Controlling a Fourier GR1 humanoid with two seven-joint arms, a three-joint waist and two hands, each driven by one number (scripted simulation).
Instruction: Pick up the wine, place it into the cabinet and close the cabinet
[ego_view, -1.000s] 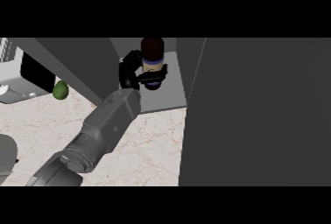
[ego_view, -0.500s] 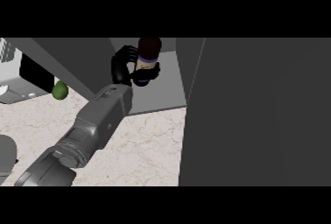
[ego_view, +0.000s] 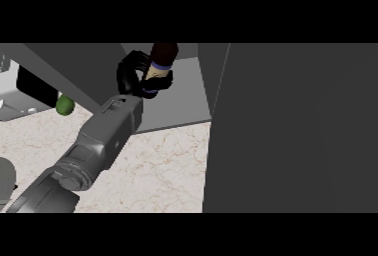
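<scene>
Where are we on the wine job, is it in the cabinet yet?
Pickup looks done: the left hand is curled round the wine bottle and holds it inside the open cabinet, above its grey floor. Whether the bottle already stands there cannot be told. Left: letting go, pulling the arm out, and closing the dark cabinet door, which stands open at the right.

The black hand (ego_view: 135, 75) is showing against grey cabinet (ego_view: 173, 107) walls, curling round a wine bottle (ego_view: 160, 62) that is showing dark maroon with a tan, purple-banded label. Below it, the table (ego_view: 159, 170) is showing cream marble veining; a green fruit (ego_view: 65, 105) is sitting to its left.
</scene>
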